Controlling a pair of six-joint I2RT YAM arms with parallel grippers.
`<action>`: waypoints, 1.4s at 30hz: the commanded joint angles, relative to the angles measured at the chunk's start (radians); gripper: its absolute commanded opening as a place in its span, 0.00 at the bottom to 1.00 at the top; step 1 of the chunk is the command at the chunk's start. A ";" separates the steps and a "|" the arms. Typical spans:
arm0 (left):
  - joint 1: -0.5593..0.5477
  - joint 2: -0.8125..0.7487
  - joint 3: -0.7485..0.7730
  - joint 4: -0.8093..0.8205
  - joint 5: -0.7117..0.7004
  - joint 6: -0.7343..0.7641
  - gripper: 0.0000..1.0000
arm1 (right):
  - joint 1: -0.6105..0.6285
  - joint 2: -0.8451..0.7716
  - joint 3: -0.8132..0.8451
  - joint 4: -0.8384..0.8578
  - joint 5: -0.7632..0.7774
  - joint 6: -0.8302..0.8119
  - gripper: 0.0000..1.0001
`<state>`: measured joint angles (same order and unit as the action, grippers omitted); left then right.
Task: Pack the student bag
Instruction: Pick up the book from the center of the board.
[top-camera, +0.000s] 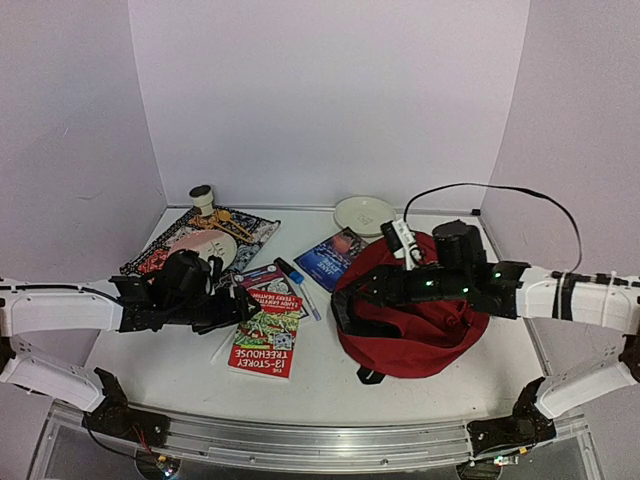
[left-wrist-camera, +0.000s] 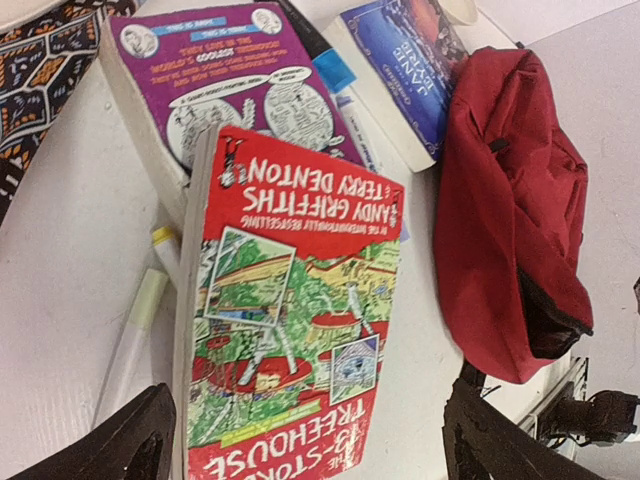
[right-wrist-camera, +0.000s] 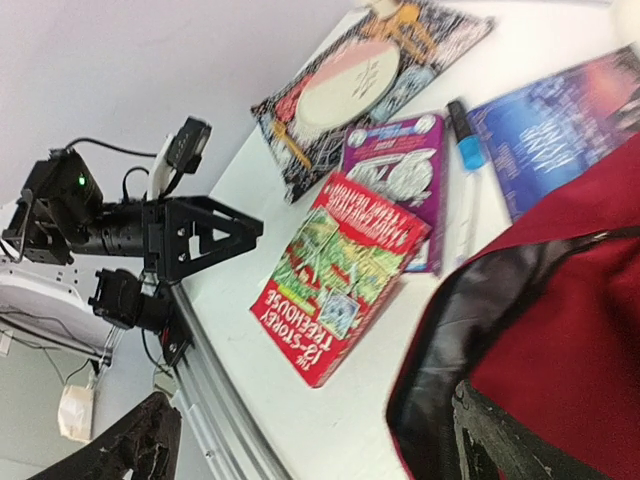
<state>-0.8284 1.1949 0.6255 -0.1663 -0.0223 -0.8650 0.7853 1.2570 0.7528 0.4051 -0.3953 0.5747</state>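
The student bag (top-camera: 415, 320) is a dark-red soft backpack lying right of centre, its black-lined mouth (right-wrist-camera: 470, 330) facing left. My right gripper (top-camera: 347, 297) reaches over the bag to that mouth and stands open (right-wrist-camera: 315, 450), holding nothing. One of its fingers (right-wrist-camera: 510, 440) sits by the black lining. A red Treehouse book (top-camera: 266, 340) lies partly on a purple book (top-camera: 272, 283). My left gripper (top-camera: 236, 306) is at the red book's left edge. It stands open (left-wrist-camera: 310, 455), with the red book (left-wrist-camera: 290, 320) below and between its fingers.
A blue book (top-camera: 331, 255) lies against the bag's far left side. A blue-capped marker (top-camera: 297, 283) lies beside the purple book, and a pale highlighter (left-wrist-camera: 135, 330) left of the red book. A patterned placemat (top-camera: 165, 245) with a plate and cup is at back left, a white plate (top-camera: 362, 213) at the back.
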 joint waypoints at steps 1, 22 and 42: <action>0.017 -0.042 -0.057 -0.001 -0.010 -0.022 0.94 | 0.085 0.150 0.067 0.175 0.013 0.082 0.94; 0.040 0.103 -0.195 0.243 0.079 -0.048 0.59 | 0.140 0.749 0.246 0.435 0.029 0.259 0.75; 0.041 0.249 -0.173 0.338 0.206 -0.079 0.40 | 0.141 0.930 0.244 0.723 -0.094 0.390 0.37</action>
<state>-0.7906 1.4222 0.4297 0.1747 0.1573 -0.9381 0.9199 2.1562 0.9817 1.0483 -0.4331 0.9286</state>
